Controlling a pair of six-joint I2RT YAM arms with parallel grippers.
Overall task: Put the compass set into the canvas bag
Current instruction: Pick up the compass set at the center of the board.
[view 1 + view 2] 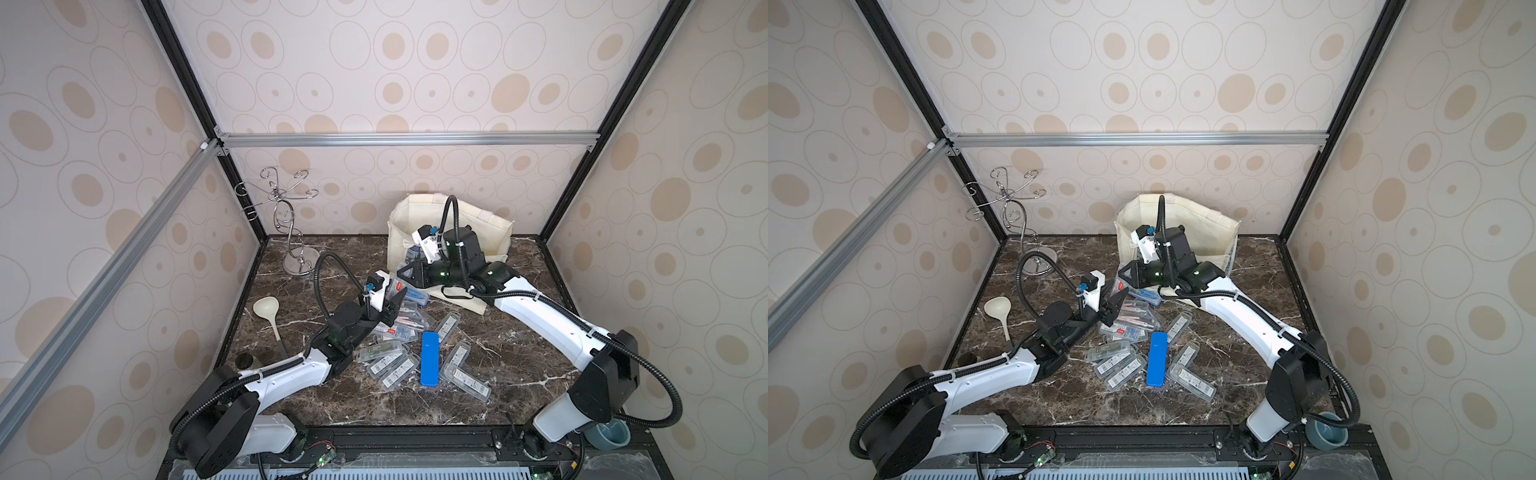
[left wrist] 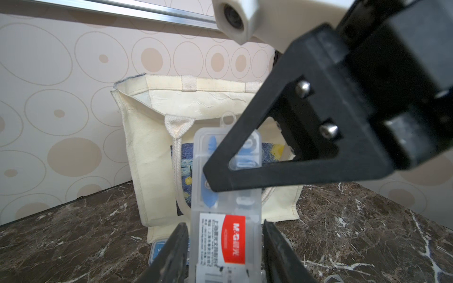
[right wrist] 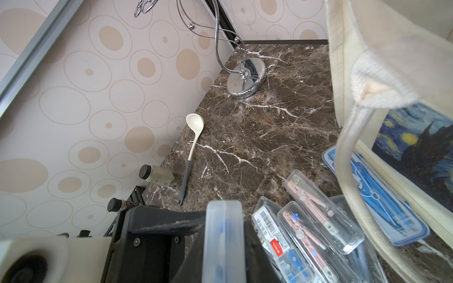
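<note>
A clear compass set case with a red label [image 2: 225, 220] is held in the air between both grippers, in front of the canvas bag [image 2: 147, 147]. My right gripper [image 3: 224, 225] is shut on the case's far end [image 3: 224, 245], its black finger [image 2: 245, 176] lying across it. My left gripper [image 2: 224, 227] flanks the label end with a thin gap on each side, so it is open. In both top views the two grippers [image 1: 400, 282] [image 1: 1120, 284] meet just left of the cream bag [image 1: 490, 232] [image 1: 1217, 237], which stands open at the back.
Several more clear compass cases [image 1: 399, 361] and a blue case [image 1: 430, 359] lie mid-table; another blue case [image 3: 382, 196] rests against the bag. A cream ladle [image 1: 268, 309], a chrome wire stand [image 1: 291, 232] and a small bottle [image 3: 157, 175] are at the left.
</note>
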